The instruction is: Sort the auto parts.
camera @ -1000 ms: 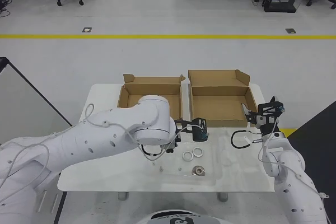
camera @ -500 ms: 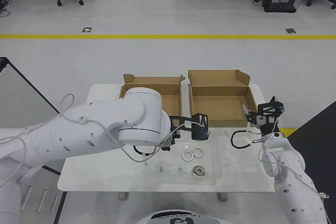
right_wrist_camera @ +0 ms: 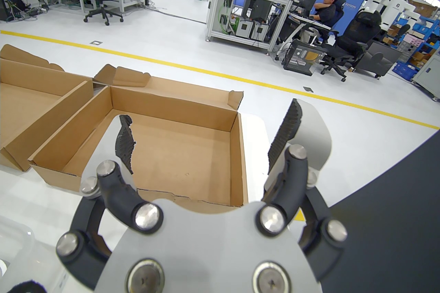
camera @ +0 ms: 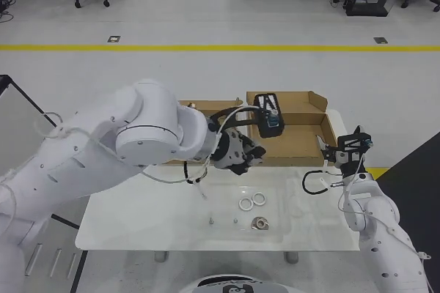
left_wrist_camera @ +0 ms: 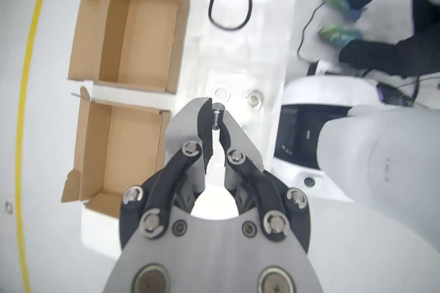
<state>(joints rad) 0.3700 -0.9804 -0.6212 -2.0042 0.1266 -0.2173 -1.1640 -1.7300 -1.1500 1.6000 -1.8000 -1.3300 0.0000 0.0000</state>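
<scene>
Lifting off the table (camera: 147,220) since before, left gripper (left_wrist_camera: 216,122) clamps a screw (left_wrist_camera: 216,116), raised toward 12 o'clock boxes (left_wrist_camera: 106,43) showing bare cardboard; right gripper (right_wrist_camera: 209,136) gapes apart.

2 brown boxes (left_wrist_camera: 137,33), white table (camera: 132,227), black loop (left_wrist_camera: 225,28), silver screw (left_wrist_camera: 216,117)

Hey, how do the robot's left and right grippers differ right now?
The left gripper is shut on a small screw; the right gripper is open and empty. The left gripper hangs high above the table, pointing down at it; the right gripper sits low at the edge of a cardboard box, pointing roughly level across it. Both have black ribbed pads.
</scene>
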